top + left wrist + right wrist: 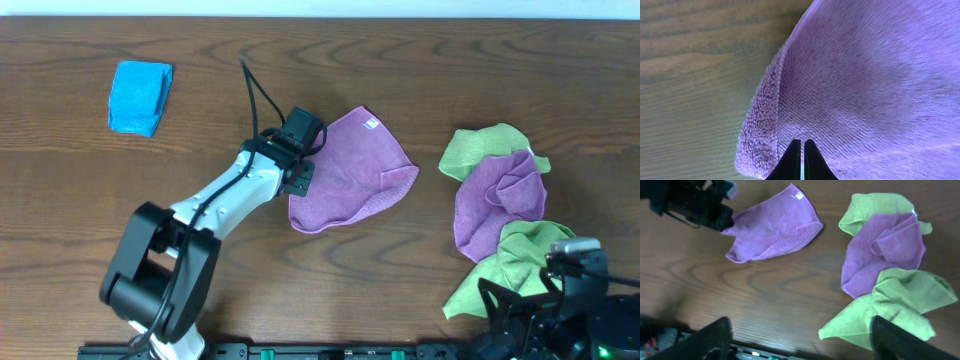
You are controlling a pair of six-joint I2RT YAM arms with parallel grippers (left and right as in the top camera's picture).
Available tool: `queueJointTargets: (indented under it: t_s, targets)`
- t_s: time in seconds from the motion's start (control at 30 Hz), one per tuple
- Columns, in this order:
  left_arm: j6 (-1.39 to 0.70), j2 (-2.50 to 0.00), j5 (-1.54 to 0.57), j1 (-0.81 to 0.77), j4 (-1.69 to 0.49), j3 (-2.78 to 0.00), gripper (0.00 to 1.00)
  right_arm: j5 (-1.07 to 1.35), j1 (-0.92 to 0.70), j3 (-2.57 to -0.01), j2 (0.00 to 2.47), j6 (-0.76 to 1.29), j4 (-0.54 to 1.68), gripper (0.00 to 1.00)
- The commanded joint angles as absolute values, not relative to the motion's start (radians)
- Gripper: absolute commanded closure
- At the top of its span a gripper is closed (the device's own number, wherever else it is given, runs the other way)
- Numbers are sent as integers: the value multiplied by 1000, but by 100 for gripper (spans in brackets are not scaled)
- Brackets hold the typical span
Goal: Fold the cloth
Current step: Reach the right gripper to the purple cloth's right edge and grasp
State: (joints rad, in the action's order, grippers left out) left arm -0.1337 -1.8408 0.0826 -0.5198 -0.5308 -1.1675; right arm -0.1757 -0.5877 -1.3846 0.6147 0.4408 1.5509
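Note:
The cloth is lilac-purple and lies spread, slightly rumpled, at the middle of the wooden table, with a small white tag at its far corner. My left gripper sits at its left edge. In the left wrist view its black fingertips are pressed together on the cloth near a fuzzy corner. The right wrist view shows the cloth with the left gripper at its left tip. My right gripper hovers open near the table's front edge, nothing between its fingers.
A folded bright blue cloth lies at the far left. On the right is a rumpled pile: a light green cloth, a second purple cloth and another green cloth. The right arm stands at the front right.

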Motion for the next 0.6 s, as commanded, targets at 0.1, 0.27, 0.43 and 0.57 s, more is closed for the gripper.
queueJointTargets:
  t_s: [0.1,0.27,0.43,0.57]
  targets:
    - [-138,-1878,115,-516,-500,-1180,94,-184,-604,-1270,617,428,1457,90]
    - [-138,-1889,123,-503,-493,-1180,94,-176,-603,-1068,672,358,1113,98]
    - [-138,-1895,123,-472,-487,-1180,94,-175,-571,-964,935,324,825,99]
    - [-138,-1896,123,-460,-486,-1180,94,-68,-496,-962,1190,316,664,99]
